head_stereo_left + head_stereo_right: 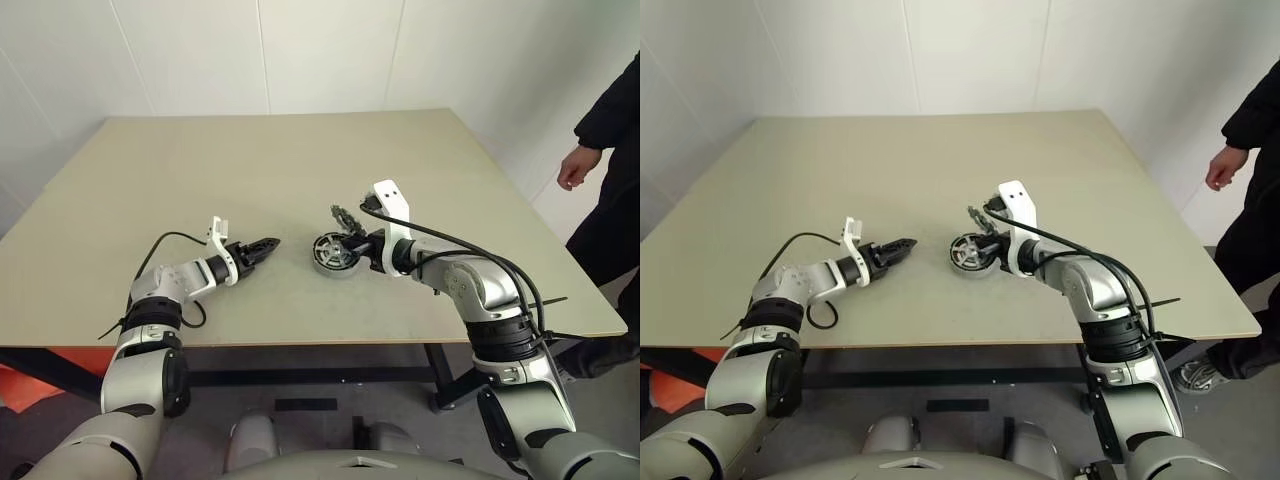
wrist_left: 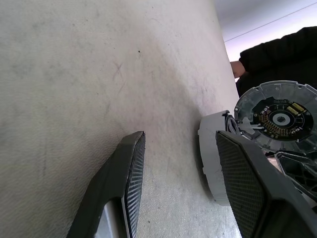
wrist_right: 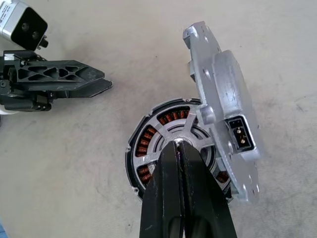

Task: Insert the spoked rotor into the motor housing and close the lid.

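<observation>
We see the clenched right gripper (image 3: 179,144) pressing on the spoked rotor (image 3: 168,130) seated in the motor housing (image 3: 141,148) mid-table, lid (image 3: 225,109) propped alongside (awaiting closure), left gripper (image 1: 262,247) released nearby.

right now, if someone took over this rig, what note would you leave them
Left gripper: open, empty, low over the table, aimed at the motor housing.
Right gripper: shut, tips over the housing's centre.
The spoked rotor sits inside the housing, copper windings showing through its spokes.
The lid stands tilted on edge against the housing's rim.
Done: rotor in.
Left: seat the lid flat.
A person stands by the table's right side.
</observation>
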